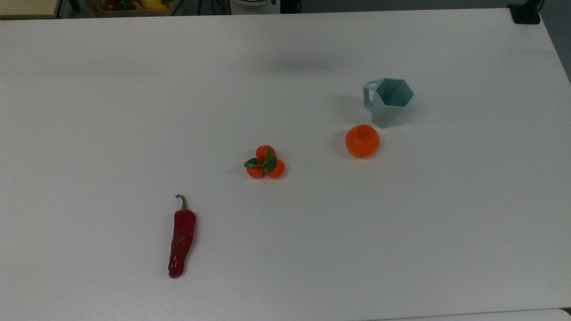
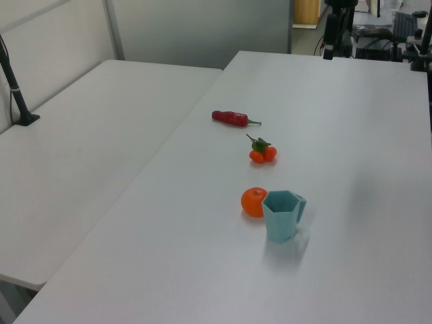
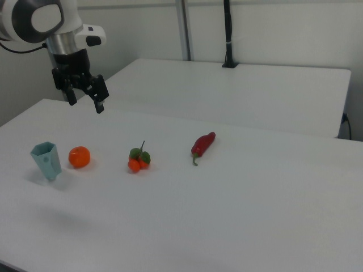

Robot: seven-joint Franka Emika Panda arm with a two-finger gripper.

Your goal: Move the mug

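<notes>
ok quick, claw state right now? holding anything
Claw: open, holding nothing, raised above the table, apart from the mug.

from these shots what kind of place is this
Probably a robotics lab bench: a robot arm's gripper hangs above a plain white table set with a mug and toy-like produce, including an orange.
</notes>
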